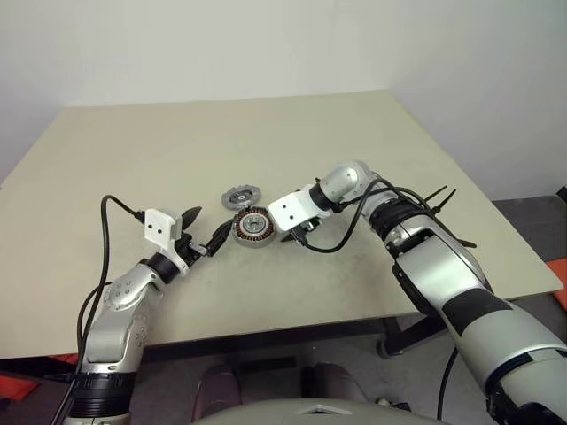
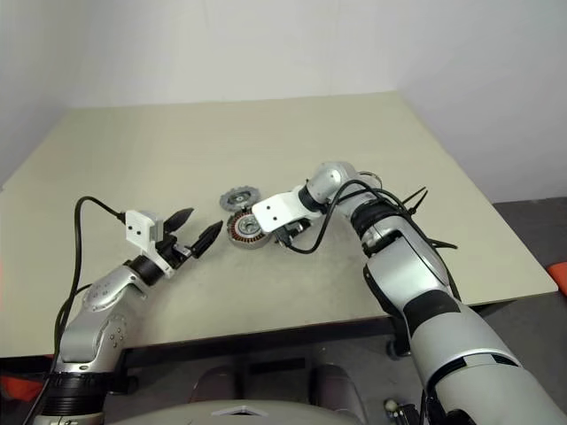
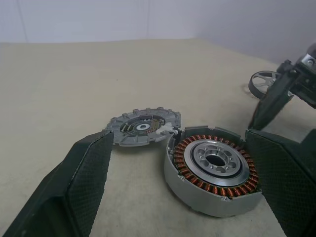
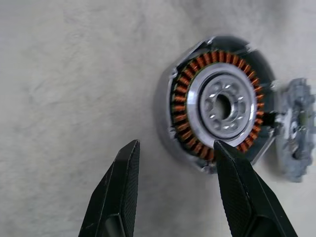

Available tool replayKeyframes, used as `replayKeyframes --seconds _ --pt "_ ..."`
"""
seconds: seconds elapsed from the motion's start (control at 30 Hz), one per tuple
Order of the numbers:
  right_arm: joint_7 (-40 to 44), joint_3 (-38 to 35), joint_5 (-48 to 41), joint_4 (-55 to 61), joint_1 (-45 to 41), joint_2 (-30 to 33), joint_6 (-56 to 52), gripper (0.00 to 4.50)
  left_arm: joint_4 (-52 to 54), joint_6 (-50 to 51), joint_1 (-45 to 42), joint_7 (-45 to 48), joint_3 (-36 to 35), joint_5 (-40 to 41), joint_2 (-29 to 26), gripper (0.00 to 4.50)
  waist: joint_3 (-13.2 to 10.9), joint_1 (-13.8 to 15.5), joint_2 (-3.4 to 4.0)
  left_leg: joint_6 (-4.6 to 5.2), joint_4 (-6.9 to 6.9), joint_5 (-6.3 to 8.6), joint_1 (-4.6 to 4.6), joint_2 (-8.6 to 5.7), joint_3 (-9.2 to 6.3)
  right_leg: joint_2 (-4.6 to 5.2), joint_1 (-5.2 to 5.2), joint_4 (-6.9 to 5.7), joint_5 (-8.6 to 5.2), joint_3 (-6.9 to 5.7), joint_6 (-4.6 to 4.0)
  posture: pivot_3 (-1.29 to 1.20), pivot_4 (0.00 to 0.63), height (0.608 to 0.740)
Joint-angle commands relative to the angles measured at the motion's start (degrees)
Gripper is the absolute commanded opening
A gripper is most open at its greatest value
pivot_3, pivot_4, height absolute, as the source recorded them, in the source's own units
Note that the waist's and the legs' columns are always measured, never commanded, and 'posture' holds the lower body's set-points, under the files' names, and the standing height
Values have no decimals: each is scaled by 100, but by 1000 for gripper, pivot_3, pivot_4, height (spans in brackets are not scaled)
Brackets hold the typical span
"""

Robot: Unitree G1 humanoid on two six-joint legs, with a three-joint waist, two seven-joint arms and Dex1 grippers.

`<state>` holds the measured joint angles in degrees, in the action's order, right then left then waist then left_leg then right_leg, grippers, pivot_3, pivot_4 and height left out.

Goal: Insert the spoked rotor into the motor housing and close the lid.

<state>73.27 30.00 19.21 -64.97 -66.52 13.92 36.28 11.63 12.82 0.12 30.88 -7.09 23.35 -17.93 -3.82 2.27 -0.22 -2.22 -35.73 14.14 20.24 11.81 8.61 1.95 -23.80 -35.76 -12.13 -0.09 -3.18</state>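
The right claw hangs empty, fingers apart, tilted down just above the motor housing, a short round puck with copper windings around a silvery centre, standing on the beige table. The left claw, spread wide and empty, points toward the housing from the left. The lid, a dull-grey notched disc, lies touching the housing's far edge. The shiny spoked rotor sits well behind, half hidden by the right claw's fingers. Insertion looks unstarted; next, the rotor must be fetched and seated squarely.
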Motion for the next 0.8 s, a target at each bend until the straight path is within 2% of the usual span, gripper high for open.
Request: replayKeyframes --seconds 0.03,0.3,0.33,0.37,0.57,0.8 --pt "-101 43 151 -120 -161 -89 173 2646 182 -149 -38 -9 -99 29 -26 4500 0 5 0 0 0 0 0 0 0 0 0 0 0 0 0 0 0 740" --pt "-286 57 370 -388 -203 -231 163 2646 174 -180 -41 -23 -93 10 -31 4500 -1 2 2 0 0 -1 -5 0 0 1 0 -8 0 0 -1 0 0 740" --pt "-344 61 402 -406 -216 -233 160 2258 173 -183 -43 -25 -93 6 -32 4500 -1 1 2 -1 0 -1 -6 0 0 1 0 -10 -1 0 -1 0 0 740" --pt "-388 66 427 -420 -229 -234 170 2107 165 -185 -52 -26 -95 4 -34 4500 -1 0 2 -1 0 -1 -7 0 1 1 0 -11 -1 0 -1 0 0 740" --pt "-408 23 450 -440 -282 -229 289 102 104 -202 -100 -28 -102 -14 -39 4500 -1 -8 2 -4 0 -3 -8 2 1 0 1 -12 -1 0 -2 0 0 740" --pt "-468 -13 474 -483 -329 -226 318 44 103 -230 -105 -53 -95 -36 -25 4500 -3 8 5 -3 0 -4 -1 0 1 4 -4 -14 -1 -1 -2 0 0 740"
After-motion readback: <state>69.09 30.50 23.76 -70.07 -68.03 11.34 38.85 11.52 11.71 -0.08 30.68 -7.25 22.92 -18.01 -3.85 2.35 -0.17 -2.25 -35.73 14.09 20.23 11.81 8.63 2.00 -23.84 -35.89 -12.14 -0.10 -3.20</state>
